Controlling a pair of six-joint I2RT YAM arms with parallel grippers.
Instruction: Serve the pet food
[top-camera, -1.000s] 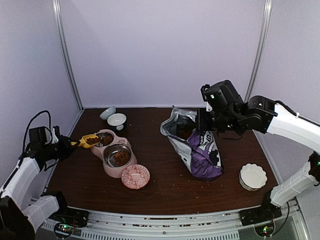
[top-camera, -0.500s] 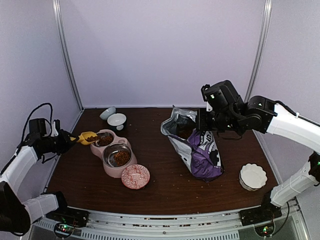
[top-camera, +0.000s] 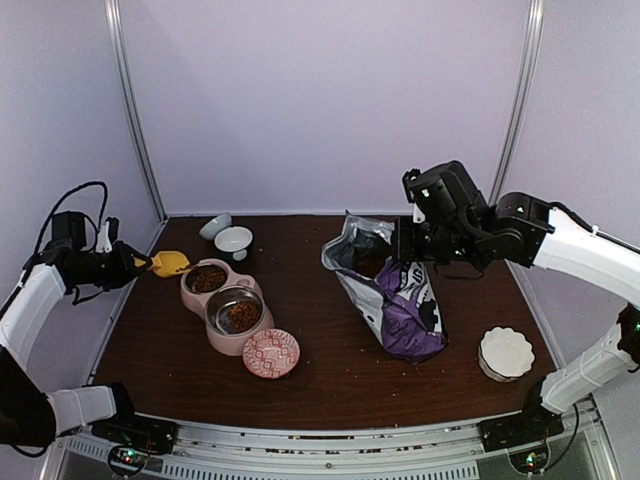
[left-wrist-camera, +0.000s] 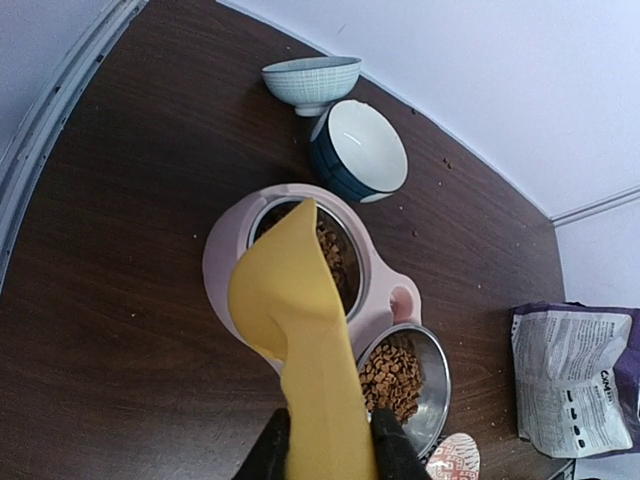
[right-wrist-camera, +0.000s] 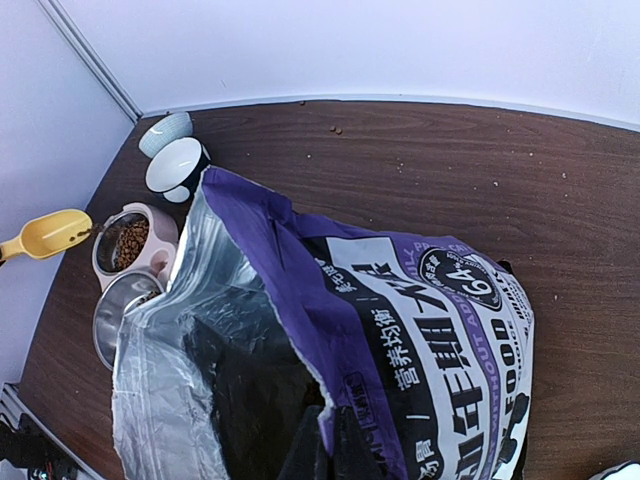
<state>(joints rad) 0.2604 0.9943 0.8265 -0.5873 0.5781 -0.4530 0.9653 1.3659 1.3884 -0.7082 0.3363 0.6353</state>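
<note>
Near: left gripper (left-wrist-camera: 325, 452) clamped on the handle of the yellow scoop (left-wrist-camera: 290, 300). The scoop runs straight out from the fingers, its bowl end just beside the pink feeder (left-wrist-camera: 218, 270). Beyond the tip: pet food (left-wrist-camera: 390, 372) lying in both steel bowls. Far off to that hand's right: purple bag (top-camera: 405, 300), rim pinched by the right gripper (top-camera: 405, 245), mouth open. Left arm is nearer the bowls; a refill would mean reaching right.

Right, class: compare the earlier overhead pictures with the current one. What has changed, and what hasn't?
The left pincer, shut on the yellow scoop, drew back leftward off the pink feeder. The scoop, loaded before, now looks nearly empty, the last few kibbles sliding off its lip. The right pincer keeps its grip on the purple bag. The bag and feeder haven't moved.
</note>
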